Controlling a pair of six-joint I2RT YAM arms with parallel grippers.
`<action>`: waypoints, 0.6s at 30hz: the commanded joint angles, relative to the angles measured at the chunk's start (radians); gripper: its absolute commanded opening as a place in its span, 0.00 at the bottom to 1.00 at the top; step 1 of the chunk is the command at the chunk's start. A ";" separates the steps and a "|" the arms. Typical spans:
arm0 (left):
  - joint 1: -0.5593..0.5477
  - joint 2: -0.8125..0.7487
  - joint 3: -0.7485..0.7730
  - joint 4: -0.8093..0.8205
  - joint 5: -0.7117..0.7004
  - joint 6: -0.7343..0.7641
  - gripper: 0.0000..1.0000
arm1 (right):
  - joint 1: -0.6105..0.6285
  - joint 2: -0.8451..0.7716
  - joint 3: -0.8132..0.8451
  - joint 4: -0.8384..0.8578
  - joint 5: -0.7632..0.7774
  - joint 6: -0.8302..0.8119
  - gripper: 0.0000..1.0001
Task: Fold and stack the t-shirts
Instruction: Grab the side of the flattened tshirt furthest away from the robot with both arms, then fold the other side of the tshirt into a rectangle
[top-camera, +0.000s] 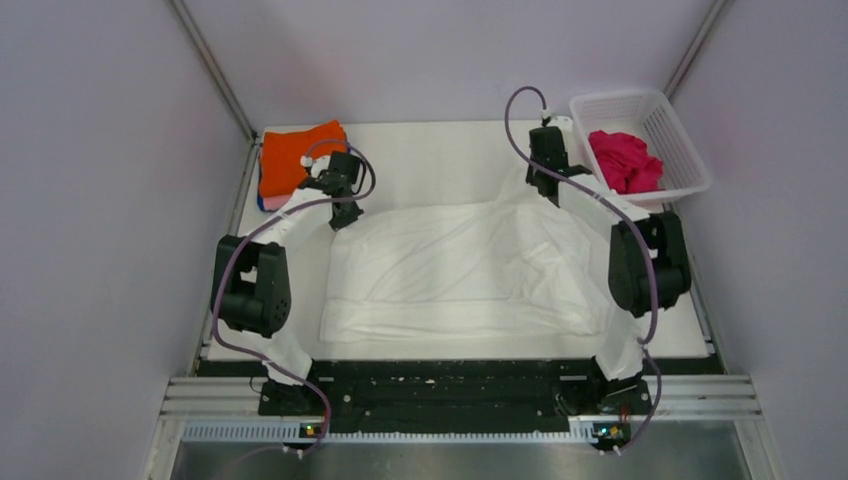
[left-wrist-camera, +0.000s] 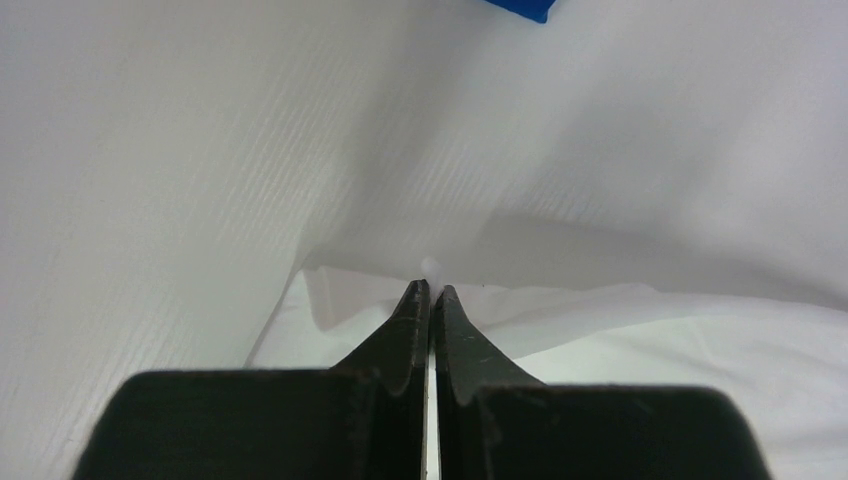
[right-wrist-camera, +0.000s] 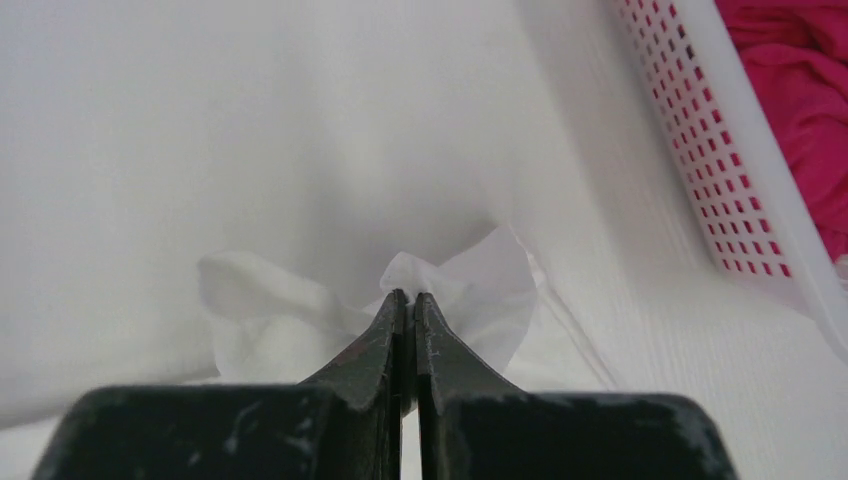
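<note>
Counter: we see a white counter (top-camera: 440, 150) that carries everything, with plain walls on three sides.
White t-shirt: the white t-shirt (top-camera: 460, 270) lies spread and wrinkled across the middle of the counter, between the two arms. Its near edge runs close to the counter's near edge, and we make out no print on the side facing up.
Basket: a white lattice basket (top-camera: 690, 160) stands at the far right corner, just beside the right arm's wrist.
Folded pile: an orange t-shirt (top-camera: 295, 155) sits folded on top at the far left corner. We see pink and blue edges (top-camera: 264, 202) under its near left side.
Magenta t-shirt: the magenta t-shirt (top-camera: 625, 160) lies crumpled inside the basket.
Left gripper: the left gripper (left-wrist-camera: 432, 290) is at the white t-shirt's far left corner. Its fingers are pressed together on a small nub of white cloth.
Right gripper: the right gripper (right-wrist-camera: 410, 295) is at the far right corner, clamped on a puckered fold of the same shirt.
</note>
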 joint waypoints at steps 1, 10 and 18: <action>-0.005 -0.084 -0.050 0.045 0.007 -0.017 0.00 | 0.041 -0.197 -0.136 0.063 0.032 -0.018 0.00; -0.006 -0.210 -0.168 0.091 0.027 -0.018 0.00 | 0.149 -0.513 -0.331 -0.091 0.173 0.033 0.00; -0.016 -0.319 -0.292 0.117 0.034 -0.017 0.00 | 0.231 -0.728 -0.446 -0.259 0.235 0.122 0.00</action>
